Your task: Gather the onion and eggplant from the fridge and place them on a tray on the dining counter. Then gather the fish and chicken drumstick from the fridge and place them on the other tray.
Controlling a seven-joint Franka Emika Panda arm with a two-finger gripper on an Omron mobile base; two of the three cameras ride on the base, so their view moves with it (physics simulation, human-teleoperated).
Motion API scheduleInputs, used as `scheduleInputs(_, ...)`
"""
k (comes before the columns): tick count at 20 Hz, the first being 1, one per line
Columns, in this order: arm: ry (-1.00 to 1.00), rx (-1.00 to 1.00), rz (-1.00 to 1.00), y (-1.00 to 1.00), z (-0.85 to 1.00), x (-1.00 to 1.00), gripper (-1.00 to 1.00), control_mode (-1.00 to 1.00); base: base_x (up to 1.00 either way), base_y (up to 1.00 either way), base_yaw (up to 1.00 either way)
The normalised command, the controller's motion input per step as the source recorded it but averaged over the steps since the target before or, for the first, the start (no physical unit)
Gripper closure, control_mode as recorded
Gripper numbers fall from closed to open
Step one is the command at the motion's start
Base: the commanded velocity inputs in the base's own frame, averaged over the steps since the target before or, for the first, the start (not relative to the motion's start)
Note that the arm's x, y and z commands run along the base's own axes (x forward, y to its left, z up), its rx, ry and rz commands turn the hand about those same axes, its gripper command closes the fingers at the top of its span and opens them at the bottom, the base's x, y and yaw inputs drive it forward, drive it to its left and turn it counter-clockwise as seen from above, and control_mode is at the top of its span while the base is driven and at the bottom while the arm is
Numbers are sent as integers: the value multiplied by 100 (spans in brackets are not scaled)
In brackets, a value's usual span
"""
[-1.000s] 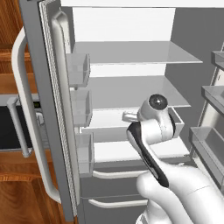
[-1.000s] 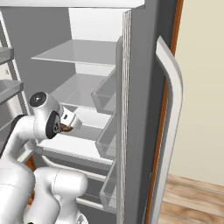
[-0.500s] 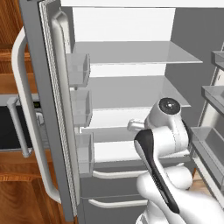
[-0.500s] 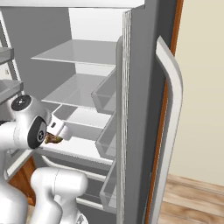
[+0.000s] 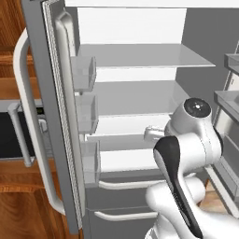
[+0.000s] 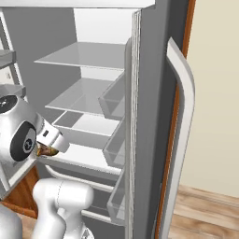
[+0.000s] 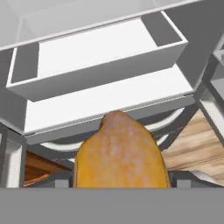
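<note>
The white robot arm with its round dark-capped joint (image 6: 18, 135) reaches in from the left, its jaws (image 6: 46, 149) closed around a golden-brown piece of food (image 6: 45, 150) that is mostly hidden. Just beyond the jaws sits a shallow grey open drawer (image 6: 88, 125); above it, two clear glass shelves (image 6: 86, 56). To the right stands the open grey fridge door (image 6: 149, 116) with its long pale curved handle (image 6: 184, 130).

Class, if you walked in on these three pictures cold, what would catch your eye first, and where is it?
A golden-brown chicken drumstick looms at the bottom of the hand view, gripped in the end effector. Behind it the open fridge shows bare white shelves and a shallow drawer. The bulky white arm fills the lower right of the left base view.
</note>
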Motion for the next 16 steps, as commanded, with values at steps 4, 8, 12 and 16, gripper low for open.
scheduleInputs(4, 0, 0, 0, 0, 0, 0, 100, 100, -93, -14, 0)
scheduleInputs(8, 0, 0, 0, 0, 0, 0, 100, 100, -80, -9, 0)
scheduleInputs(12, 0, 0, 0, 0, 0, 0, 100, 100, -68, -15, 8)
scheduleInputs(16, 0, 0, 0, 0, 0, 0, 100, 100, -66, -23, 23)
